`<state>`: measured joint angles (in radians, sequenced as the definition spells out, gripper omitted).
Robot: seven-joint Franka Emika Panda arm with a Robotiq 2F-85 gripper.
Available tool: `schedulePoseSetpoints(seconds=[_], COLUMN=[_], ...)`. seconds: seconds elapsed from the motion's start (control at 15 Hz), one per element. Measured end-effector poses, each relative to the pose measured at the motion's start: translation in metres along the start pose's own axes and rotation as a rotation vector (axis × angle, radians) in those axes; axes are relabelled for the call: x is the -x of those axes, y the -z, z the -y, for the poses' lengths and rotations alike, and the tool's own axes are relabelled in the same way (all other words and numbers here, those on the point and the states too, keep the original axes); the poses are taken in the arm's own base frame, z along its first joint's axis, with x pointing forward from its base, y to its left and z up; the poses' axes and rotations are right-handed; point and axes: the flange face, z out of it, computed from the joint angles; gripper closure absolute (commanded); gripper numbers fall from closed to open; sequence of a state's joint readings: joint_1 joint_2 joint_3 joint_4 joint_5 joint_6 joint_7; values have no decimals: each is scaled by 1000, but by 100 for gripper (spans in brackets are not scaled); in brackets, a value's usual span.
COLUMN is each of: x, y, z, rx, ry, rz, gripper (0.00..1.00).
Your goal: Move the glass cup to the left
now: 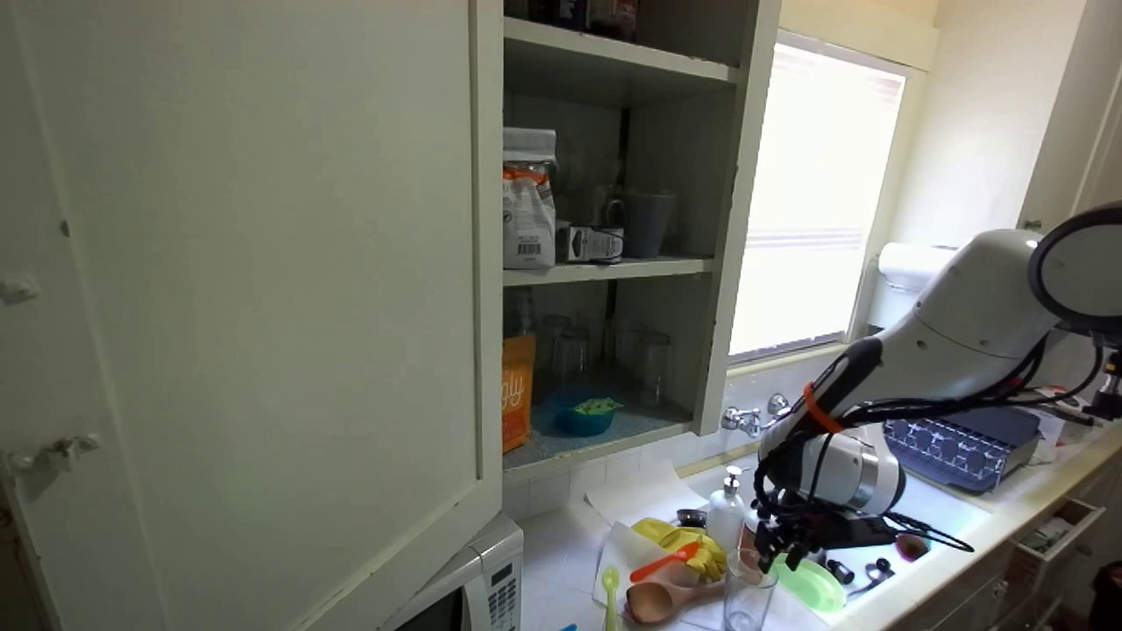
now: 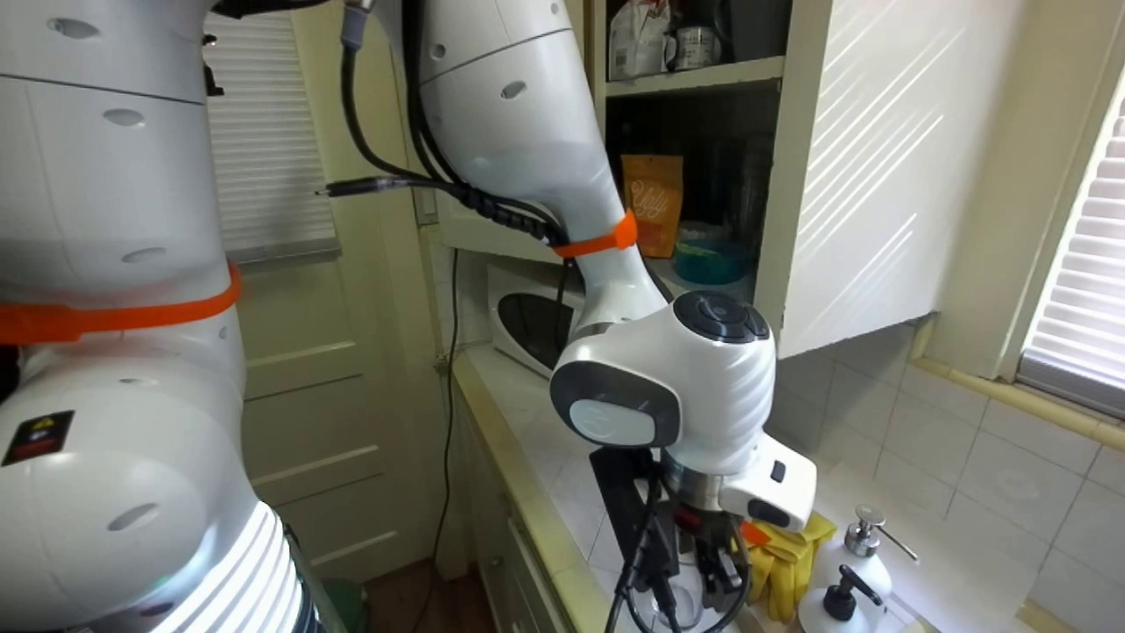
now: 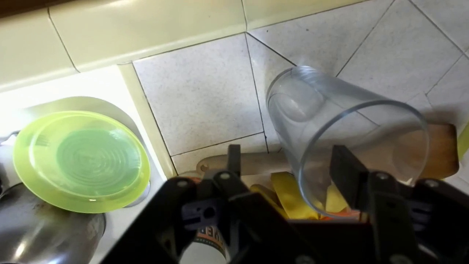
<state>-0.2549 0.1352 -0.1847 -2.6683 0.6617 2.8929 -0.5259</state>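
End effector [image 3: 289, 165]: jaws parted, nothing gripped.
Glass cup [image 3: 325, 116]: upright, just below end effector.
Leftward move: approach seems advanced; grasp, shift, release remain.

Glass cup [image 3: 326, 113] was smooth, glossy | plate [image 3: 82, 161] was glossy, translucent plastic | spoon [image 1: 653, 602] was smooth wood | metal vessel [image 3: 55, 227] was shiny | edge tiles [image 3: 154, 33] looked glossy

The orange pouch [image 2: 653, 229] reads "Ugly" in script. The white bag [image 1: 529, 210] carries a barcode. A black sticker [image 2: 39, 440] on the robot arm [image 2: 123, 483] bears a yellow warning sign. In the wrist view, a white-topped container [image 3: 203, 253] shows partial lettering, seemingly "VER".
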Motion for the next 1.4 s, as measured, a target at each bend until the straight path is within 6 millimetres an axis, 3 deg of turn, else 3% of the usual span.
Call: schedulePoseSetpoints(seconds=[0.13, 0.2, 0.27, 0.47, 0.53, 0.73, 1.4], x=[-1, -2, -3, -5, -6, -9, -12], y=[-6, -9, -11, -16, -17, -18, -19], z=[-1, -1, -2, -2, -2, -1, 4], rx=[0, 0, 0, 0, -1, -3, -6], ry=[4, 8, 10, 16, 18, 24, 49], rz=[8, 11, 13, 18, 19, 15, 14], gripper=[56, 64, 62, 71, 82, 99, 98])
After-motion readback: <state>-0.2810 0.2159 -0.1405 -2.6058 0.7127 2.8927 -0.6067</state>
